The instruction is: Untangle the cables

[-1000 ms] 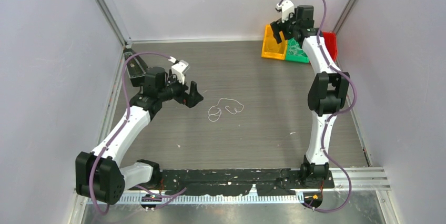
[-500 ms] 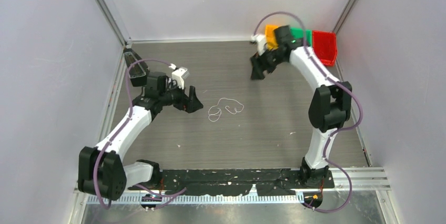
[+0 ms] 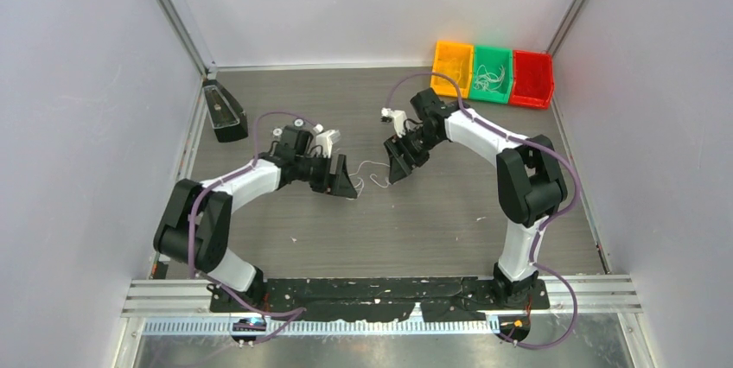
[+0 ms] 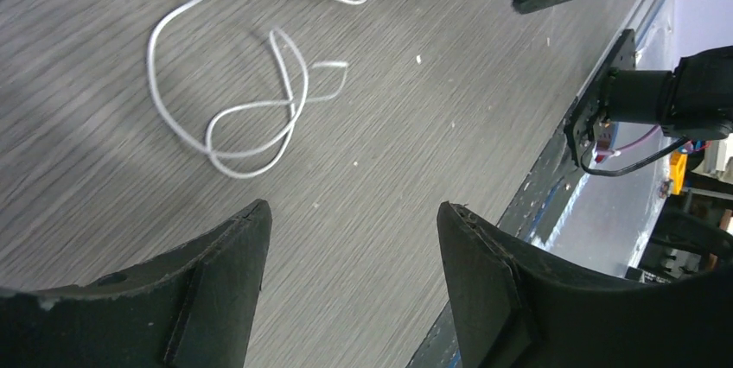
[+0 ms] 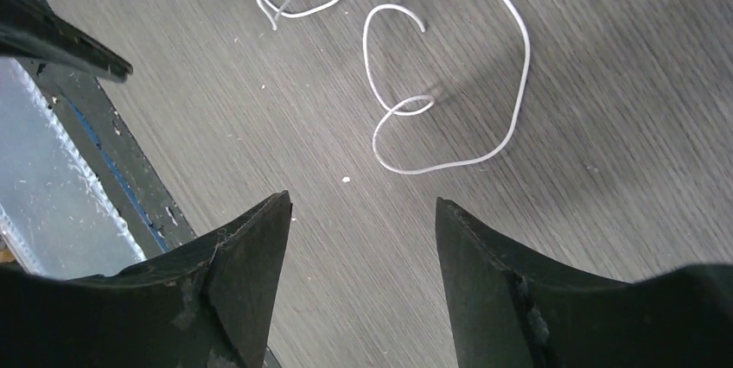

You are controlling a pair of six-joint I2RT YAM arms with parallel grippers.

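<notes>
Overhead view: the cables [image 3: 372, 176] lie near the middle of the table [image 3: 432, 221], a grey surface with a fine wood-grain texture. Only thin white wire shows here, curled in loose, flat loops. The left gripper [image 3: 342, 185] and the right gripper [image 3: 399, 166] flank the wire, one on each side, both low over the tabletop. The left wrist view shows the matte black fingers [image 4: 216, 290] spread wide and holding nothing, with a pretzel-shaped curl of wire [image 4: 251, 117] beyond the tips. In the right wrist view the right gripper's jaws are likewise wide apart and empty, with an open heart-shaped loop [image 5: 449, 100] ahead of them. At the far right corner stand three glossy plastic bins: orange [image 3: 451, 68], green [image 3: 493, 90] and red [image 3: 532, 79]. The green one holds pale wire curls.
</notes>
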